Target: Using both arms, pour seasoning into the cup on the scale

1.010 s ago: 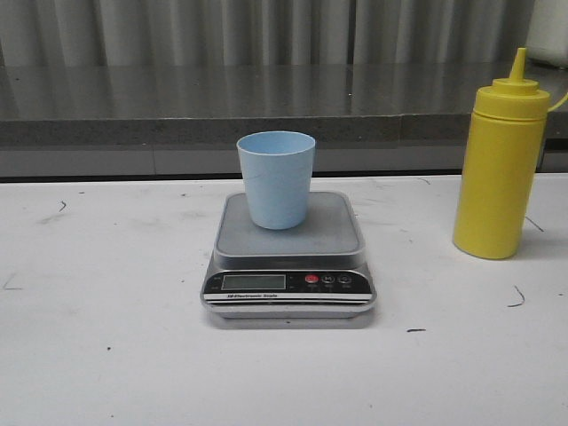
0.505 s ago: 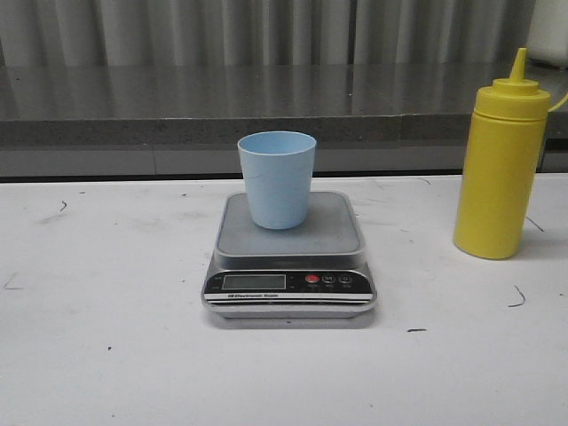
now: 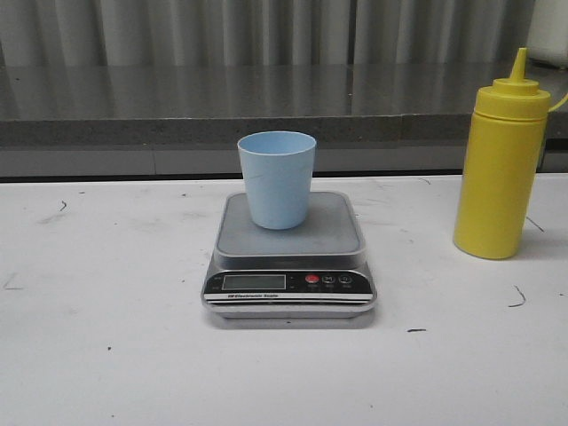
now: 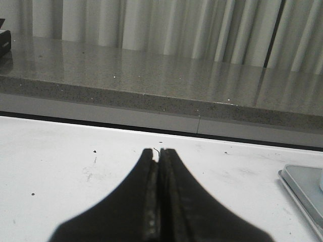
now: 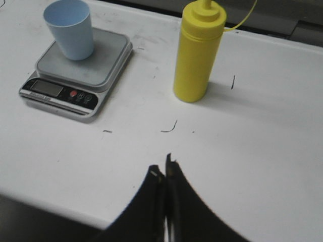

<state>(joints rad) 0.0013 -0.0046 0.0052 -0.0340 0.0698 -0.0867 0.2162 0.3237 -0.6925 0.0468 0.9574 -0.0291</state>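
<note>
The pale blue cup (image 3: 276,179) stands upright on the steel platform of the scale (image 3: 289,257), which sits mid-worktop, nearer the back edge than the front; the yellow seasoning bottle (image 3: 500,161) stands upright towards the right edge, well apart from the scale, its nozzle uncapped; the left gripper (image 4: 158,154) has its fingers pressed together on nothing above bare white table (image 4: 65,166); the right gripper (image 5: 163,170) is likewise closed and empty, near the front edge.
</note>
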